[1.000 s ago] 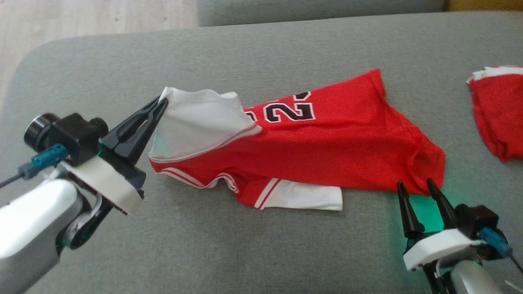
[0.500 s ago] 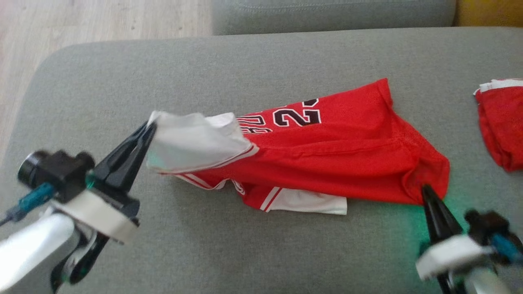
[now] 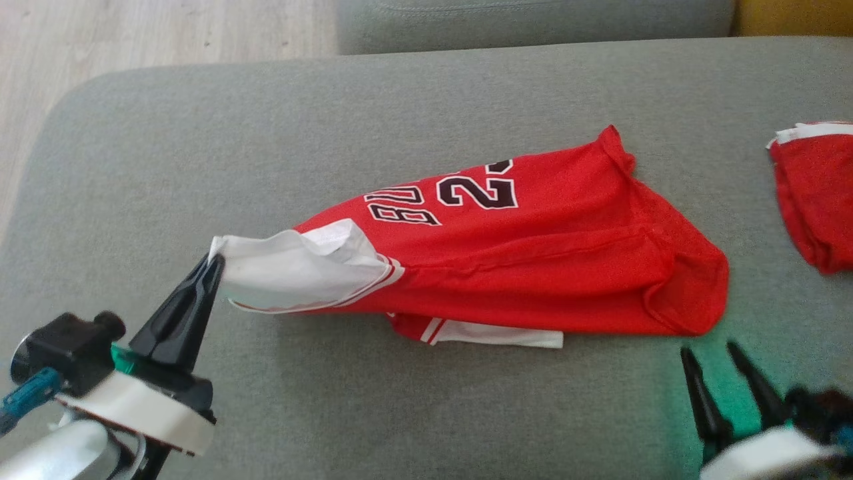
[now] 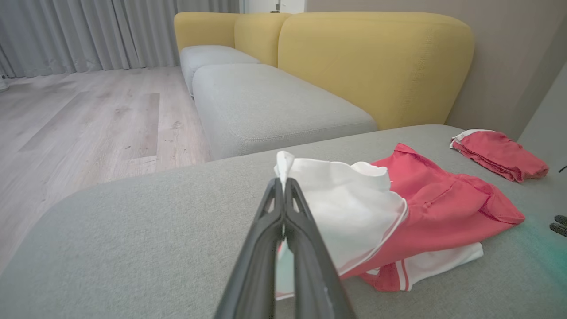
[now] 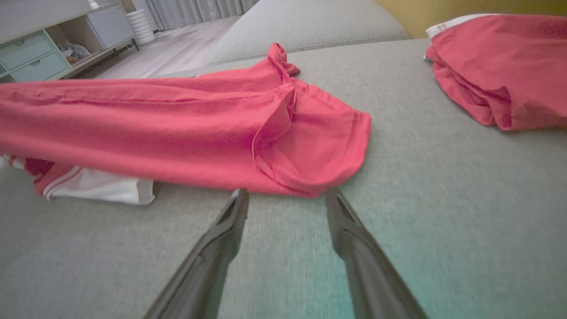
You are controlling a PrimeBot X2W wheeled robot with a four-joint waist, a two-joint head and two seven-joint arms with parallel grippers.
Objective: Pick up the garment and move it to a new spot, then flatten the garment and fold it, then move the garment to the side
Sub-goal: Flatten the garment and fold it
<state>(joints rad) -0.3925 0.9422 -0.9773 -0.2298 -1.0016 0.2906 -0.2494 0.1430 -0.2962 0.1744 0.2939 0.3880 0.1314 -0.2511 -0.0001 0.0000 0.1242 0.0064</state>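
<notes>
L gripper (image 3: 214, 261), lower left in the head view, has its two fingers pressed together on the white corner (image 3: 226, 248) of the red jersey (image 3: 533, 267). The white panel fans out from that pinch twd the red body; the left wrist view shows the cloth caught right at the tips. The jersey lies stretched left-to-right across the middle of the grey sofa cushion (image 3: 400, 100). Black numerals w/ white outline face up, and a white, red-striped piece (image 3: 493, 333) pokes out from under the near edge. R gripper (image 3: 710, 351), lower right, has its fingers spread apart w/ nothing btwn them. The tips sit just beside the jersey's right-hand hem, and a strip of cushion shows btwn tips and hem in the head view. A green glow tints the cushion there. A second red garment (image 3: 813, 193) w/ white trim sits bunched at the cushion's right side, well apart. Beyond are the wood floor (image 3: 166, 33) and a yellow backrest (image 4: 376, 57).
</notes>
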